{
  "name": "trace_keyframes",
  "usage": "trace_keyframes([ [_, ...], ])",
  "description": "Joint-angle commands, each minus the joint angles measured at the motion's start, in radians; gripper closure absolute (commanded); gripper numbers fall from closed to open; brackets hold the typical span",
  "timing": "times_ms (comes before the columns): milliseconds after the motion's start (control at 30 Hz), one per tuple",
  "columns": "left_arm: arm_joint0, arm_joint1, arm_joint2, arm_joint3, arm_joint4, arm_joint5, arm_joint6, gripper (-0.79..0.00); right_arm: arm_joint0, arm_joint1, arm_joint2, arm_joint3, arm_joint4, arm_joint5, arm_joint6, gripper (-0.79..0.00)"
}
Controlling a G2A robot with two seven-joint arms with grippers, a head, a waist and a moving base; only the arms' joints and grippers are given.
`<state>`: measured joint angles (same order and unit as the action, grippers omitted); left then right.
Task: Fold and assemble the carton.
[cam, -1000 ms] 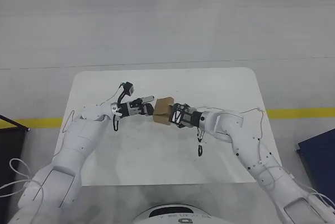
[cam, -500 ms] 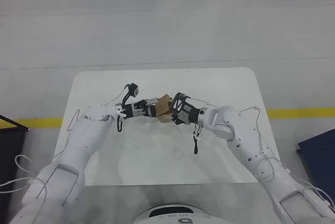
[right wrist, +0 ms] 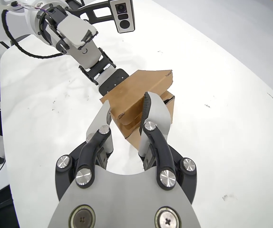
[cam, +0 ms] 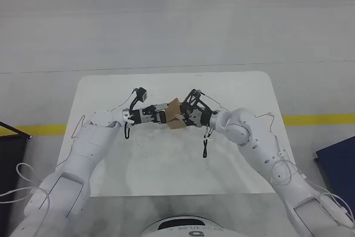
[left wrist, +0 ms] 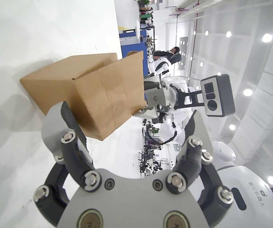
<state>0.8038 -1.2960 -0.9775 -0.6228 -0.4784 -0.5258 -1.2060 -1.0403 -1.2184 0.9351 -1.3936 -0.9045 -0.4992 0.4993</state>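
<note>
The white table (cam: 224, 160) spreads out under the carton (cam: 175, 114), which is about mid-table, a little toward the far edge. It is tipped rather than lying flat.

Both arms meet at the carton, one from each side. The carton is brown and half formed. In the left wrist view its walls are up, and in the right wrist view a loose top flap (right wrist: 150, 81) sticks out above it.

The right gripper (right wrist: 127, 100) is on the carton's right side. Its jaws are partly open at the carton's flaps, touching them but not pinching or carrying the carton. The left gripper (left wrist: 129, 112) is on the opposite side with its jaws spread wide, gripping nothing. One finger pad (right wrist: 114, 81) lies flat against the carton's wall like a backstop.

I'd say the step is squaring the body and pushing that flap down. To do it well, the right gripper should steady the flaps without crushing them. The left pad should press along the crease line, not mid-panel, so the wall bends at its score. A slow, square push would stop the carton from twisting.
</note>
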Motion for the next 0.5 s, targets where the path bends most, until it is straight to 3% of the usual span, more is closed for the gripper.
trace_keyframes([
  [0, -0.001, 0.000, -0.002, -0.002, 0.001, 0.000, -0.001, -0.785, 0.002, -0.001, 0.003, 0.002, 0.022, 0.017, 0.019, -0.099],
  [67, -0.002, 0.002, -0.006, -0.002, 0.000, -0.002, -0.002, -0.785, 0.004, -0.002, 0.008, 0.002, 0.051, 0.032, 0.040, 0.000],
  [467, 0.008, 0.021, -0.056, -0.005, -0.021, -0.023, -0.008, -0.785, -0.029, 0.013, 0.077, -0.086, 0.220, 0.058, 0.199, 0.000],
])
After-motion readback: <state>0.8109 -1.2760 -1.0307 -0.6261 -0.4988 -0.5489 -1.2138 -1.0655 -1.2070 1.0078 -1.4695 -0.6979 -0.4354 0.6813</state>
